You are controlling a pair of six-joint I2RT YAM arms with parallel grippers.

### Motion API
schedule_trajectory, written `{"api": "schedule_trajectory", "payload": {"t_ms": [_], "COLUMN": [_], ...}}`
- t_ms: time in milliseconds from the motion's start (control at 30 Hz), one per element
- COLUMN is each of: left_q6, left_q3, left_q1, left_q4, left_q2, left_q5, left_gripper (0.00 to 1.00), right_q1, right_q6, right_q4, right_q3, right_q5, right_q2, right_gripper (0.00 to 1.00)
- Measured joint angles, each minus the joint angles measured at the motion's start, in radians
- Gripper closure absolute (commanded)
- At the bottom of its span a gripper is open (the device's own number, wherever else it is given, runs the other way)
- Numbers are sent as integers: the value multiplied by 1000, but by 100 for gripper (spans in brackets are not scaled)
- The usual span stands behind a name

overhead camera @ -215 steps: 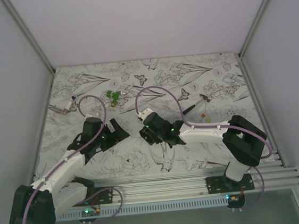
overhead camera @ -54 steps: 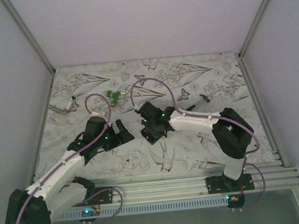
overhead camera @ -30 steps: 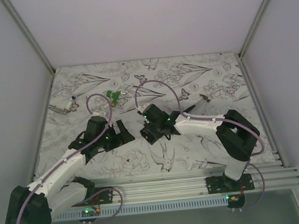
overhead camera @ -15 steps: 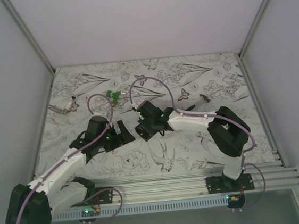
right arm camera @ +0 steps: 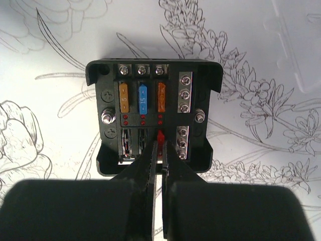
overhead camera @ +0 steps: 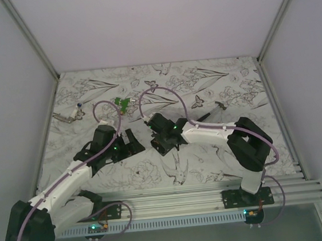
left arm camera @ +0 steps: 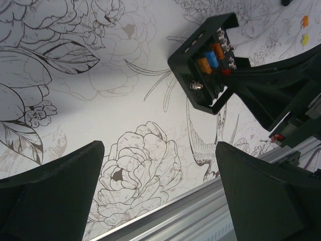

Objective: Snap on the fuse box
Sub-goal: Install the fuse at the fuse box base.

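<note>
Fuse box: I see the small black square plastic fuse box (right arm camera: pixel 150 118) lying open face up on the flower-printed bench (overhead camera: pixel 88 88), near its middle.
Top view: there the box is mostly hidden under my right arm's wrist.
Far row of slots: two orange blade fuses (right arm camera: pixel 124 98) stand with one blue blade fuse (right arm camera: pixel 143 98) between them.
Right tool: my right tool (right arm camera: pixel 160 148) is pinched almost together on a small red fuse (right arm camera: pixel 160 136), at the third slot of the box's near row. I cannot tell how deep the fuse sits.
Left tool: my left tool (left arm camera: pixel 159 150) has its fingers spread wide. It is near the box's left side and not touching it. The box shows at the top right of that wrist camera.
Loose fuses: one loose orange fuse (left arm camera: pixel 304 21) and one loose yellow fuse (left arm camera: pixel 303 38) lie on the bench beyond the box.
Far side: a small green plastic piece (overhead camera: pixel 123 103) and a thin black stick-like tool (overhead camera: pixel 206 114) lie apart from the box.
</note>
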Motion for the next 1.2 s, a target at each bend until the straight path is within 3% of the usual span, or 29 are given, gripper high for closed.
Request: {"api": "schedule_trajectory", "payload": {"t_ms": [367,533,833,1100,1200], "left_q6": [0,0,0,1,1], "left_q3": [0,0,0,0,0], "left_q1": [0,0,0,0,0], "left_q4": [-2,-3,-3,-4,-4], "left_q2": [-45,-45,-45,-43,-43], "left_q5": [-13,-13,-13,-13,-13], "left_gripper": [1,0,0,0,1], "right_q1": [0,-1,-21,-23,-24], "right_q6": [-7,-7,-7,-7,-7], "right_q4": [-119,-121,-121,-121,-125], "right_q3": [47,56,57,57,67], "right_q5": [-32,-45,-47,-52,-57], "right_q2": [0,0,0,3,10], "right_gripper": [71,70,81,99,100]}}
